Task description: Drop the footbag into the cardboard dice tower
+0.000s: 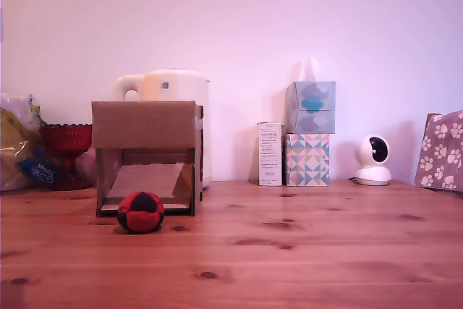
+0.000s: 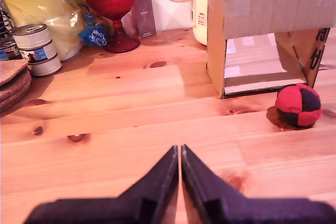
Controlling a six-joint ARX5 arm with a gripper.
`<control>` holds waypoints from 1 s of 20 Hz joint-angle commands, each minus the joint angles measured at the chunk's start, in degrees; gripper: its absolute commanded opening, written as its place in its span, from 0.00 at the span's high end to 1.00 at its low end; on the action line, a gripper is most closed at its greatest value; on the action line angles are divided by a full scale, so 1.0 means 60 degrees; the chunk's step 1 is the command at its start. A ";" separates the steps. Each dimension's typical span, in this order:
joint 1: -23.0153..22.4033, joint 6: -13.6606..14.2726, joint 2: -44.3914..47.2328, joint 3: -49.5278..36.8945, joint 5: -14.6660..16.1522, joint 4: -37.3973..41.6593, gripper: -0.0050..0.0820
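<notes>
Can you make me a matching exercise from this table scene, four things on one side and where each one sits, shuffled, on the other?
Things:
1. footbag
2. red glass goblet
3. white security camera
4. hand

Places or states:
A. shut, low over bare table, holding nothing
B. on the table, just in front of the cardboard dice tower
C. exterior view's right, past the stacked tissue boxes
D. exterior view's left of the tower, near the wall

Pairs: 1-B, 2-D, 3-C, 4-A
</notes>
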 commanded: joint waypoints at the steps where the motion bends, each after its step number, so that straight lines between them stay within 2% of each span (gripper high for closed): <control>1: 0.0007 -0.0098 -0.0095 -0.0204 0.0219 0.0036 0.97; 7: 0.0007 -0.0102 -0.0095 -0.0204 0.0266 0.0036 0.97; 9: 0.0007 -0.0211 -0.0095 -0.0204 0.0477 0.0036 0.97; 11: 0.0007 -0.0787 -0.0095 -0.0204 0.0951 0.0168 0.97; 13: 0.0007 -0.1271 -0.0095 -0.0204 0.1661 0.0736 0.97; 15: 0.0007 -0.1759 -0.0095 -0.0025 0.1810 0.1184 0.97; 20: -0.0062 -0.2244 0.0412 0.1242 0.1869 0.1260 0.97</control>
